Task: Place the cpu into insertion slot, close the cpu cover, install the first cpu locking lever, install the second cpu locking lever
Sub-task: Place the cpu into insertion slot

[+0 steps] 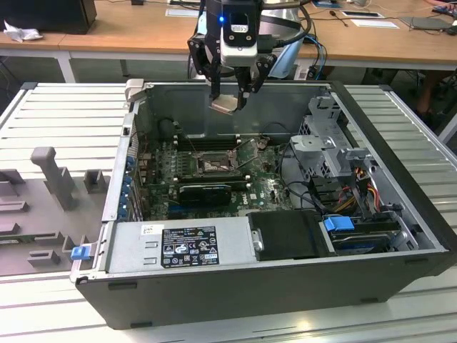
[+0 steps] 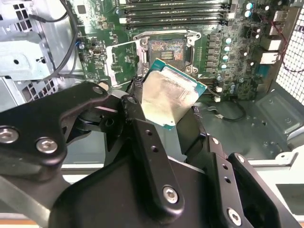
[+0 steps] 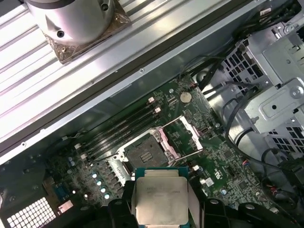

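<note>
A: How's the small flat square silver-grey cpu (image 2: 171, 92) w/ green edge?
B: Tilted, metal top showing, in the air above the square silvery-rimmed insertion slot (image 2: 166, 50), apart from it.
A: Claw?
B: Black two-finger gripper (image 1: 228, 100) clenched on cpu's opp. edges. Thin silvery-metal cpu cover (image 2: 114, 61) flipped open beside slot

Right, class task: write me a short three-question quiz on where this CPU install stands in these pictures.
1. True or false: the cpu already sits in the insertion slot.
2. The cpu cover is: A) swung open, B) closed over the slot, C) missing.
3. What does the gripper hold?
Key: 1 false; 2 A; 3 the cpu.
</note>
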`<action>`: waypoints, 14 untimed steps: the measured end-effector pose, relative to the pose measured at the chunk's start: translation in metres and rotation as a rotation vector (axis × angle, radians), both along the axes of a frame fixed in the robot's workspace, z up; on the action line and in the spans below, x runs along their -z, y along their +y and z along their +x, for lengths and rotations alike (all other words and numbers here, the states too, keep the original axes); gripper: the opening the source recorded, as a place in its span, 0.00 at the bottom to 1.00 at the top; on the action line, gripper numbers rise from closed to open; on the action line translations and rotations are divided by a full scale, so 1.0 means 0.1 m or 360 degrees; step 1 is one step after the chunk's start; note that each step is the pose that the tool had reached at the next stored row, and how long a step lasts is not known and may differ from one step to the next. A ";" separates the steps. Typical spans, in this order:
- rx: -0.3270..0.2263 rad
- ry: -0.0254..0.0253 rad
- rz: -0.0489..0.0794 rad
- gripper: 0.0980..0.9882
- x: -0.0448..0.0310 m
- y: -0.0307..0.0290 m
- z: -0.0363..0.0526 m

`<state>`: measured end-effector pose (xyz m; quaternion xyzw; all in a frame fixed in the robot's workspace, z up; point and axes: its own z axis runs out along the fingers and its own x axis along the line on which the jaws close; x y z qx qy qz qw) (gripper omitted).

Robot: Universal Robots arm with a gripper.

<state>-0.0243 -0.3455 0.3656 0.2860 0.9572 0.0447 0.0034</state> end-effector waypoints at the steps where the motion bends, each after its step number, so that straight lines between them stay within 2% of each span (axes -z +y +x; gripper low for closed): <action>1: 0.0022 0.00001 0.0000 0.48 0.000 0.000 0.000; 14: 0.0235 0.00000 0.0000 0.48 0.000 0.000 0.000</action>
